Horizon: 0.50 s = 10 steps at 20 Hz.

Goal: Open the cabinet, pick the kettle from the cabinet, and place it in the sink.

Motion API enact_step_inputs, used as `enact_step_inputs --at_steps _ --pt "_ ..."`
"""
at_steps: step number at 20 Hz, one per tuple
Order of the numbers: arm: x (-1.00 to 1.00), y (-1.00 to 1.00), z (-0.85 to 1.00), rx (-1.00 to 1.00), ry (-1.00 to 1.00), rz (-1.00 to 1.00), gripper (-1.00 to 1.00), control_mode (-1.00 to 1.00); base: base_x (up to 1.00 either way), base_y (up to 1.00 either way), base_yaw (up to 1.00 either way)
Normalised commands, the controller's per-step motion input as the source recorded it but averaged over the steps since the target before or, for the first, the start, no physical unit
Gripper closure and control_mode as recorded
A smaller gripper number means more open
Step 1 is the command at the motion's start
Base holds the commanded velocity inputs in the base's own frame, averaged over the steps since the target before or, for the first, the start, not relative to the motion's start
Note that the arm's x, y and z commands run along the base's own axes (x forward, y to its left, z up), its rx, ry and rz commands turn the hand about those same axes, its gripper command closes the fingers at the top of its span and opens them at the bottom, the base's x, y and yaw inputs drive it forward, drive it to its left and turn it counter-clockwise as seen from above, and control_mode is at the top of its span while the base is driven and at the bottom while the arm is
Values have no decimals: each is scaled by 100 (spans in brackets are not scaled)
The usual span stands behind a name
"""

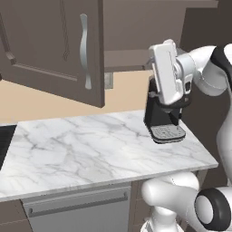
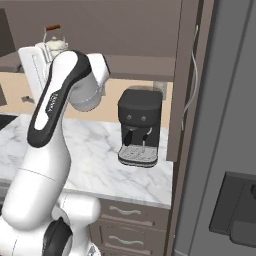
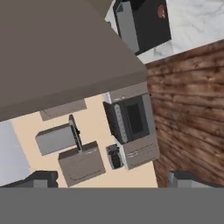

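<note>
cabinet (image 1: pixel 54 50) door swung open; my claw (image 3: pixel 111 178) spread wide, empty, beside the shelf; kettle (image 2: pixel 54 42) inside the cabinet, ungrasped; sink drop remains.

Glossy white arm (image 2: pixel 52 107), dark joints

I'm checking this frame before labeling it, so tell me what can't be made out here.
- Kettle, right base view: its lower body is hidden behind the arm; just the top and reddish handle show.
- Sink, left base view: cut off by the left edge, just a dark corner.
- Cabinet interior, left base view: blocked by the open door.
- Coffee machine, left base view: its top is covered by the hand.
</note>
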Motion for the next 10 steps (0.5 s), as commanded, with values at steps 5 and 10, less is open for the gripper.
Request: enact_step_inputs --at_steps 5,10 --pt "36 19 3 6 -3 12 -100 -100 0 0 0" --pt "17 17 19 2 -11 5 -100 -100 0 0 0"
